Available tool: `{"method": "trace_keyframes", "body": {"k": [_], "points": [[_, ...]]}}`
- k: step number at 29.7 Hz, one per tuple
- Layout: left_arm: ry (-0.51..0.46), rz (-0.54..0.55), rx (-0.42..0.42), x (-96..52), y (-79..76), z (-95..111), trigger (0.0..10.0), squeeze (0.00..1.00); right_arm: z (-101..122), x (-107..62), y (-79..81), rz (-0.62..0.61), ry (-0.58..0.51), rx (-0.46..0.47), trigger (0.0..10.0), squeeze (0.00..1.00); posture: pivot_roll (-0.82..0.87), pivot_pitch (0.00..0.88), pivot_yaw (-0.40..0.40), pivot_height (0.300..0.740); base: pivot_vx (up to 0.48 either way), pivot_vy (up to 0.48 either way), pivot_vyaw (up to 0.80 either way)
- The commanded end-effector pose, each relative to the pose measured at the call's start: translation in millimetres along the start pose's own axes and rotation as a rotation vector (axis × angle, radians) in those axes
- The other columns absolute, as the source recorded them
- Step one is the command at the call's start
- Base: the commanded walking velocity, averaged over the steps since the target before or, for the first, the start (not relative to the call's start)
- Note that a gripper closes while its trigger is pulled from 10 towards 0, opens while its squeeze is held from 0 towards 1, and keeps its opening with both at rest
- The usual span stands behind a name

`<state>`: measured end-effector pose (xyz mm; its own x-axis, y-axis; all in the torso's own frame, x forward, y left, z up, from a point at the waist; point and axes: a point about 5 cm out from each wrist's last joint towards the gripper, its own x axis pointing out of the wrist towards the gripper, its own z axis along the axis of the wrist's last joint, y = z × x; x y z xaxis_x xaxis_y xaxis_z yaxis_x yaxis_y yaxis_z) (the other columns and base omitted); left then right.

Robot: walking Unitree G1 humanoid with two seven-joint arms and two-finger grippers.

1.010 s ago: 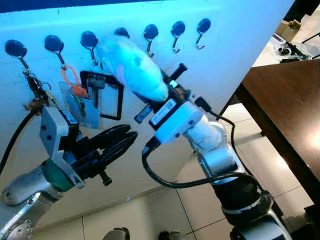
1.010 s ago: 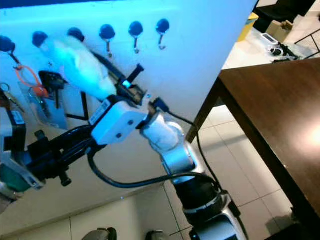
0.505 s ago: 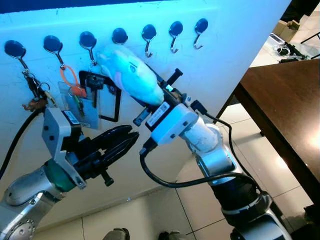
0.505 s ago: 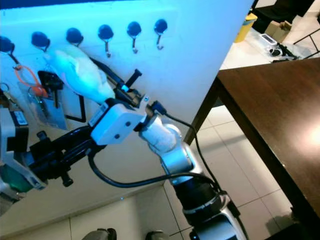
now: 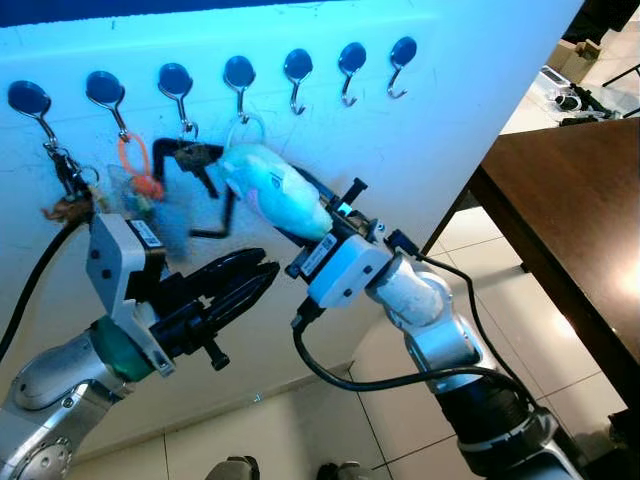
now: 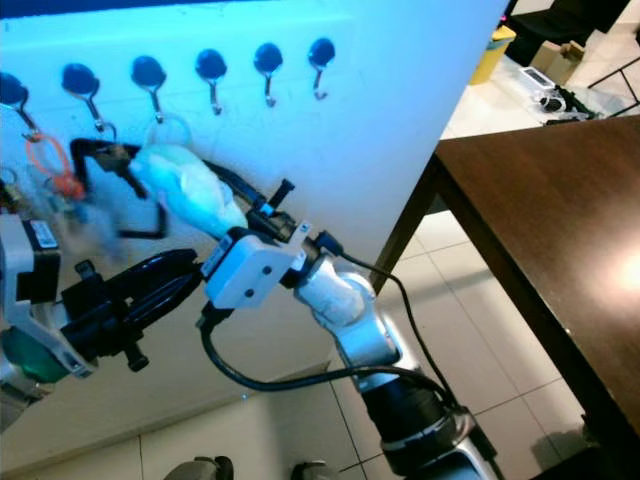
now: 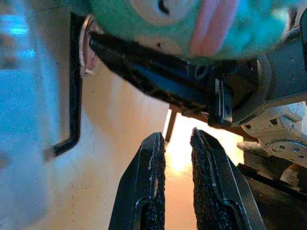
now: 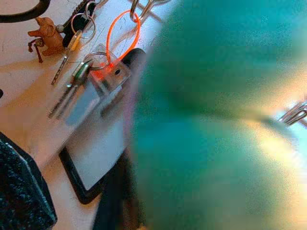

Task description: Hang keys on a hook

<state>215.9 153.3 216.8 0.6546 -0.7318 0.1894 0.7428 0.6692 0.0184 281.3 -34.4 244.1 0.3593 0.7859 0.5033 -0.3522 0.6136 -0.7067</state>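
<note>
We saw a white wall (image 5: 470, 90) with a row of hooks (image 5: 297, 75) near its top edge. Our right gripper (image 5: 262, 205) was up at the wall, its black fingers closed around a soft blue-green plush toy (image 5: 275, 190). A thin ring (image 5: 243, 128) joined to the toy hung on the fourth hook (image 5: 239, 80) from the left, so the toy sat just under that hook.

Beside it, other keys (image 8: 72, 81), an orange loop (image 5: 133, 160) and a black-framed badge (image 5: 210, 195) crowded the hooks on the left. The three hooks on the right had open wall around them.

Our left gripper (image 7: 175, 151) waited lower down, away from the wall. Its fingers were almost together, with just a small gap, and held nothing.

A brown table (image 5: 570, 200) stood at the right.
</note>
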Motion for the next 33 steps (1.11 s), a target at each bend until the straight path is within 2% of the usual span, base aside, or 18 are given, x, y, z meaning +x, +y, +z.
{"method": "trace_keyframes", "body": {"k": [1, 2, 3, 4, 11, 12, 15, 16, 17, 18, 19, 21, 22, 23, 24, 26, 28, 33], "points": [[0.017, 0.003, -0.009, -0.6, 0.9, -5, 10.0, 0.0, -2, -3.7, 2.1, -0.006, 0.022, 0.005, 10.0, 1.0, 0.09, 0.086, 0.048, 0.74, 0.0, 0.0, 0.0], [0.018, 0.003, -0.008, -0.3, 1.3, -5, 10.0, 0.0, -2, -4.8, 1.0, -0.021, 0.027, 0.009, 10.0, 0.56, 0.09, 0.085, 0.05, 0.74, 0.0, 0.0, 0.0], [0.018, 0.003, -0.008, -0.3, 1.3, -5, 10.0, 0.0, -2, -4.8, 1.0, -0.021, 0.027, 0.009, 10.0, 0.56, 0.09, 0.085, 0.05, 0.74, 0.0, 0.0, 0.0], [0.02, 0.003, -0.006, -0.1, 1.6, -5, 10.0, 0.0, -2, -7.5, -0.6, -0.049, 0.03, 0.023, 10.0, 0.0, 0.09, 0.085, 0.05, 0.74, 0.0, 0.0, 0.0], [0.032, -0.002, -0.008, 0.2, 0.4, -8, 10.0, 0.0, -1, -18.6, -4.4, -0.121, 0.046, 0.071, 10.0, 0.0, 0.09, 0.091, 0.049, 0.74, 0.0, 0.0, 0.0], [0.045, -0.008, -0.002, 0.4, -0.6, -10, 10.0, 0.0, -4, -29.6, -5.3, -0.149, 0.085, 0.1, 10.0, 0.0, 0.1, 0.095, 0.044, 0.74, 0.0, 0.0, 0.0], [0.118, 0.028, 0.056, -1.6, 3.6, -21, 10.0, 0.0, -27, -101.1, 14.3, -0.181, 0.376, 0.206, 10.0, 0.0, 0.08, 0.103, 0.042, 0.74, 0.0, 0.0, 0.0], [0.118, 0.028, 0.056, -1.6, 3.6, -21, 10.0, 0.0, -27, -101.1, 14.3, -0.181, 0.376, 0.206, 10.0, 0.0, 0.08, 0.103, 0.042, 0.74, 0.0, 0.0, 0.0], [0.156, 0.043, 0.089, -3.6, 4.9, -26, 10.0, 0.0, -32, -125.0, 25.9, -0.184, 0.472, 0.239, 10.0, 0.0, 0.07, 0.106, 0.048, 0.74, 0.0, 0.0, 0.0], [0.156, 0.043, 0.089, -3.6, 4.9, -26, 10.0, 0.0, -32, -125.0, 25.9, -0.184, 0.472, 0.239, 10.0, 0.0, 0.07, 0.106, 0.048, 0.74, 0.0, 0.0, 0.0], [0.186, 0.056, 0.112, -5.4, 5.5, -31, 10.0, 0.0, -36, -143.2, 36.1, -0.199, 0.549, 0.286, 10.0, 0.0, 0.07, 0.106, 0.048, 0.74, 0.0, 0.0, 0.0], [0.186, 0.056, 0.112, -5.4, 5.5, -31, 10.0, 0.0, -36, -143.2, 36.1, -0.199, 0.549, 0.286, 10.0, 0.0, 0.07, 0.106, 0.048, 0.74, 0.0, 0.0, 0.0], [0.205, 0.081, 0.122, -7.4, 6.2, -36, 10.0, 0.0, -39, -162.0, 49.0, -0.212, 0.626, 0.328, 10.0, 0.0, 0.06, 0.107, 0.055, 0.74, 0.0, 0.0, 0.0], [0.205, 0.081, 0.122, -7.4, 6.2, -36, 10.0, 0.0, -39, -162.0, 49.0, -0.212, 0.626, 0.328, 10.0, 0.0, 0.06, 0.107, 0.055, 0.74, 0.0, 0.0, 0.0], [0.218, 0.135, 0.12, -12.4, 6.0, -42, 10.0, 0.0, -40, -184.0, 64.8, -0.244, 0.719, 0.387, 10.0, 0.0, 0.04, 0.112, 0.063, 0.74, 0.0, 0.0, 0.0], [0.218, 0.135, 0.12, -12.4, 6.0, -42, 10.0, 0.0, -40, -184.0, 64.8, -0.244, 0.719, 0.387, 10.0, 0.0, 0.04, 0.112, 0.063, 0.74, 0.0, 0.0, 0.0], [0.262, 0.262, 0.15, -24.6, 5.2, -55, 10.0, 0.0, -37, -210.4, 80.3, -0.328, 0.839, 0.45, 10.0, 0.0, 0.04, 0.121, 0.066, 0.74, 0.0, 0.0, 0.0], [0.276, 0.335, 0.178, -27.6, 5.8, -62, 10.0, 0.0, -37, -216.1, 81.4, -0.359, 0.867, 0.465, 10.0, 0.0, 0.04, 0.122, 0.057, 0.74, 0.0, 0.0, 0.0]]}}
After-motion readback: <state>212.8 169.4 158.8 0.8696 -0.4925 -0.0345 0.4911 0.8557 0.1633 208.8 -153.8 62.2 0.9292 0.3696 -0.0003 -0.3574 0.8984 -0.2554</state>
